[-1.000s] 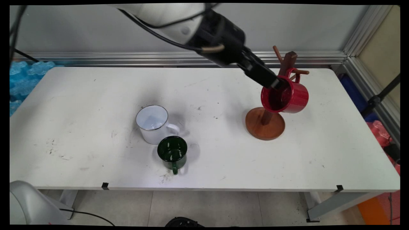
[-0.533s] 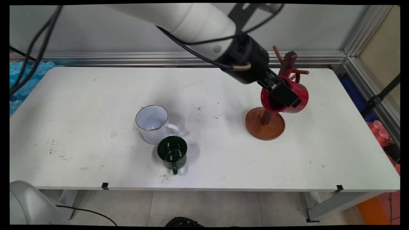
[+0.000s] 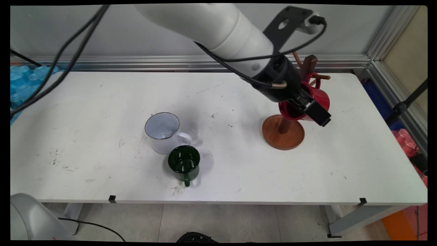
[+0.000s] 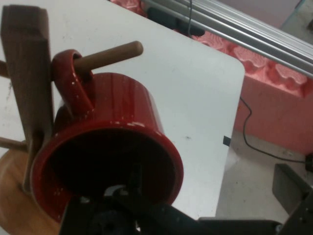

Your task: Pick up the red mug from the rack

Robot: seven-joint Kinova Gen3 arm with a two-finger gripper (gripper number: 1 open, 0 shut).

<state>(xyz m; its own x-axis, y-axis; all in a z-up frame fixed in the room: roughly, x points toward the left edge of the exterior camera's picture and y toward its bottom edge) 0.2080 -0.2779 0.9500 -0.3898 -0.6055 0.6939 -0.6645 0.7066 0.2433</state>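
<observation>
Red mug [image 3: 315, 99]: hangs by its handle on a peg of the wooden mug tree [image 3: 284, 131], far right of the table [image 3: 85, 102].
Claw [image 3: 315, 114]: at the mug's mouth; open.
Nearby: white mug [image 3: 162, 133] touching green mug [image 3: 184, 163], mid-table.

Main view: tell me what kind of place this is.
Probably a robotics lab test bench: a robot arm's hand at a red mug hung on a wooden mug tree, a scuffed white table and an aluminium frame.
</observation>
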